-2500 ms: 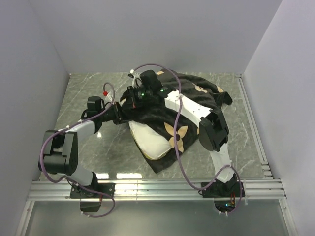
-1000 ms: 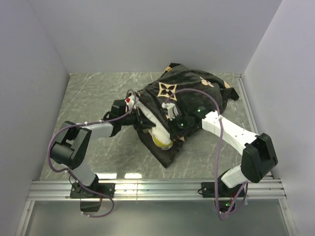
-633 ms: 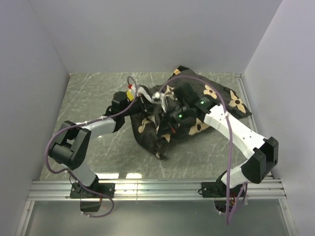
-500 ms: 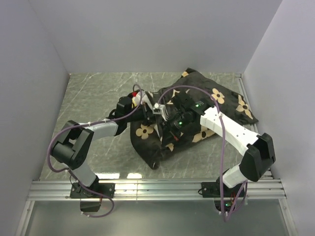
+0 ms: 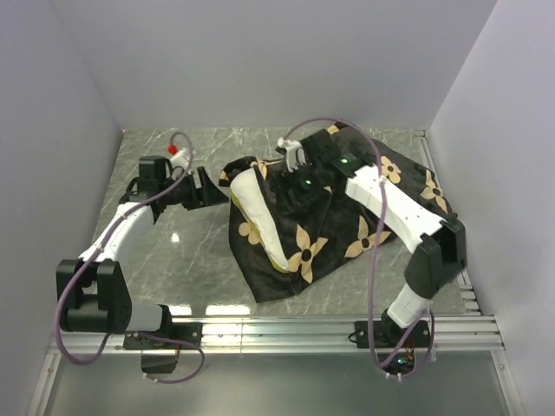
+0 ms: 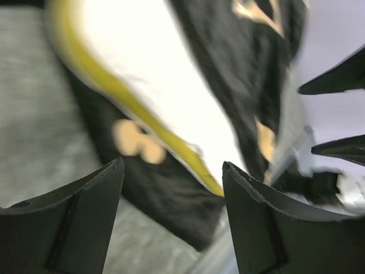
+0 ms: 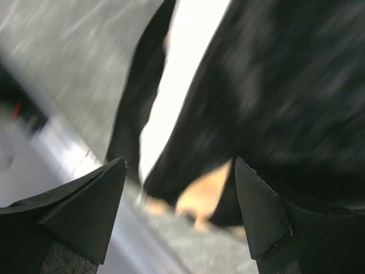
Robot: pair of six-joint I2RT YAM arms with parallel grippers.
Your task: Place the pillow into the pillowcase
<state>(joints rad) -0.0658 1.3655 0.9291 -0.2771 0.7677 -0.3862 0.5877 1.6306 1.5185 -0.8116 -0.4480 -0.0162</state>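
Observation:
The black pillowcase (image 5: 347, 230) with tan flowers lies crumpled at the table's middle. The white pillow (image 5: 253, 206) shows at its left side, its yellow band (image 5: 276, 258) along the near edge; the rest is under the fabric. My left gripper (image 5: 210, 188) stands open just left of the pillow, holding nothing. In the left wrist view the open gripper (image 6: 174, 171) frames the pillow (image 6: 171, 74) and pillowcase (image 6: 165, 200). My right gripper (image 5: 297, 189) hovers open over the pillowcase; in its wrist view the gripper (image 7: 179, 165) has black pillowcase (image 7: 274, 85) and a strip of pillow (image 7: 179, 68) beyond it.
Grey marble tabletop (image 5: 156, 251) spreads to the left of the bundle. A metal rail (image 5: 277, 331) runs along the near edge and another (image 5: 447, 217) along the right side. Plain walls close in the left, back and right.
Both grippers have opened and let go of the pillowcase. The left arm has drawn back to the left. The bundle has dropped flat, with white pillow showing at its left side.

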